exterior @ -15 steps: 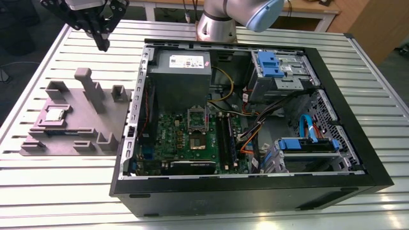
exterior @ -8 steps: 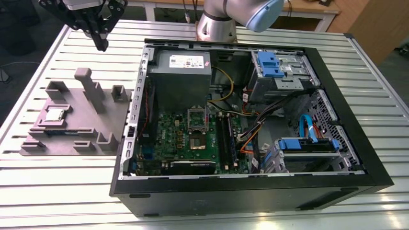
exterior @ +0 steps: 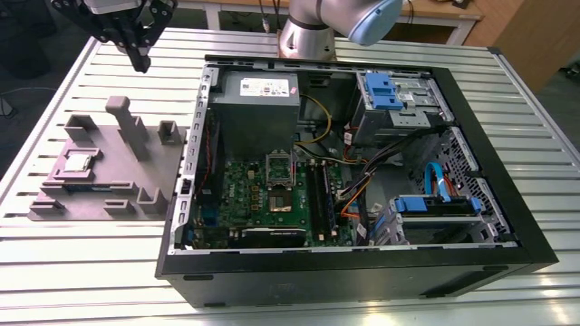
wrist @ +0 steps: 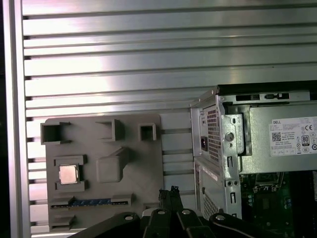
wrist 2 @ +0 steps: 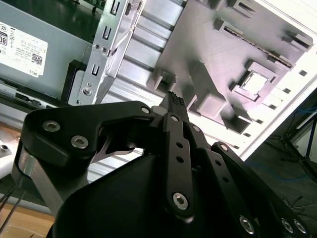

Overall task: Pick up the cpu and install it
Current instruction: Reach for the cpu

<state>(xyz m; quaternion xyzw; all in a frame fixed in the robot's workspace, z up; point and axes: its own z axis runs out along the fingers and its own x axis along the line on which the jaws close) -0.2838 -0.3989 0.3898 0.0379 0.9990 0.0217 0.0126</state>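
One cpu [exterior: 77, 161] is on record: a small, flat, square chip with a bright silver-grey metal top. It sits level in a square recess of a grey holder plate [exterior: 113, 173]. In the exterior view that plate lies on the slatted metal table [exterior: 91, 272] at the exterior view's left, and the cpu is toward the plate's left side. Both wrist views confirm the chip [wrist: 69, 174] in its recess, with its top catching the light [wrist 2: 255, 83].

My fingers [exterior: 140, 61] hang in the air above the table, beyond the plate's far edge and a little to the exterior view's right of the cpu. They are pressed together at the tips and hold nothing. The second wrist view shows the tips [wrist 2: 173, 99] meeting, and the first wrist view [wrist: 168, 191] shows the same. The cpu is well apart from them and nothing touches it.

Further to the exterior view's right, just beside the plate, stands the open computer case [exterior: 363, 272]. Inside it are a grey box with a white label [exterior: 258, 112] and the green motherboard [exterior: 240, 183].
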